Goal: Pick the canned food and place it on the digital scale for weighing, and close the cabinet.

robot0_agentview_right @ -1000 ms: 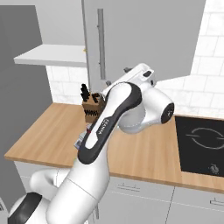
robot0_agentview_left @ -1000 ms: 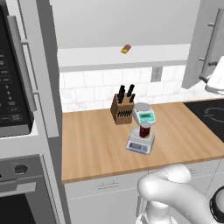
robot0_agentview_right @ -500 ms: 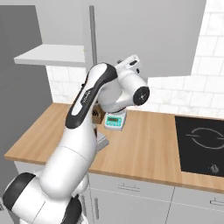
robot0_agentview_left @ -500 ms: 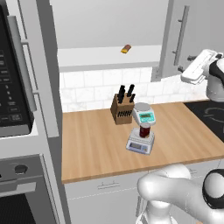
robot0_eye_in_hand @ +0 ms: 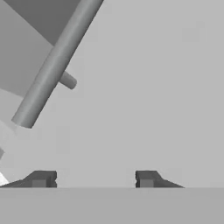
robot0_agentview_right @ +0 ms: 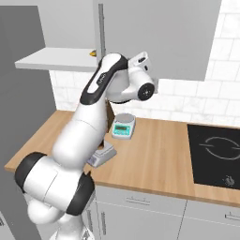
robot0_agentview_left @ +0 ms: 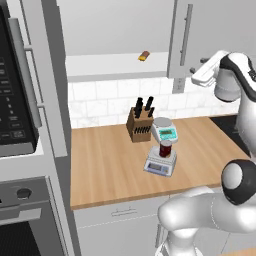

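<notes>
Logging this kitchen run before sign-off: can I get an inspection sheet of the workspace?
Surface: wooden counter, cooktop at its right end.
Job's things: canned food stands on the digital scale; cabinet door partly open.
Clutter: knife block, white scale, small brown item on the cabinet shelf.
Grippers: claw open, empty, facing the cabinet door by its bar handle.
Cables: nothing seen.
Surroundings: tiled backsplash, oven stack.

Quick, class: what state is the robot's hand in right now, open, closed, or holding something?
Hand: open, holding nothing; fingertips spread apart against the cabinet door, beside its bar handle.
</notes>
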Motion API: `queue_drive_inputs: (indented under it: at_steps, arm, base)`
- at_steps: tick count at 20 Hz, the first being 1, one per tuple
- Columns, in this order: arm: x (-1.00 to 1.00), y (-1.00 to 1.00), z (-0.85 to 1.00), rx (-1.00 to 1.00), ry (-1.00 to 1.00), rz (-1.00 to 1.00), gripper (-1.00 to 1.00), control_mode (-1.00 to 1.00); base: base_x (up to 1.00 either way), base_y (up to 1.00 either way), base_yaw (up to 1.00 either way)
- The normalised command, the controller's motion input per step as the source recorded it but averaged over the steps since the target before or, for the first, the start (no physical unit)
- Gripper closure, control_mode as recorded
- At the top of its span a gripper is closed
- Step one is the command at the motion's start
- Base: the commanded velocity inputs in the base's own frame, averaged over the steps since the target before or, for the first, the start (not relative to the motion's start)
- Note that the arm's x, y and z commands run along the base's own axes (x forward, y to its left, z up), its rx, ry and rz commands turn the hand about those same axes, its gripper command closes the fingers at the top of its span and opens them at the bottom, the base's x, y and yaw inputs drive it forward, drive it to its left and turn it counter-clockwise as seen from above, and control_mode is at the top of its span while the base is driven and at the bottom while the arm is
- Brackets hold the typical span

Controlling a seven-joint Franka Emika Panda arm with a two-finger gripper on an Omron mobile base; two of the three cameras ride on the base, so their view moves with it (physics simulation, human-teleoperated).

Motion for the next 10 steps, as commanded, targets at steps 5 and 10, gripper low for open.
queue_drive_inputs:
  at_steps: [5,10]
  arm:
    - [0.27,0.03,-0.12,0.03,-0.09,-0.04,-1.0,-1.0]
    - [-0.9,-0.01,0.15,0.08,-0.12,-0.09,-1.0,-1.0]
  base:
    - [0.0,0.0,0.0]
    - [0.0,0.0,0.0]
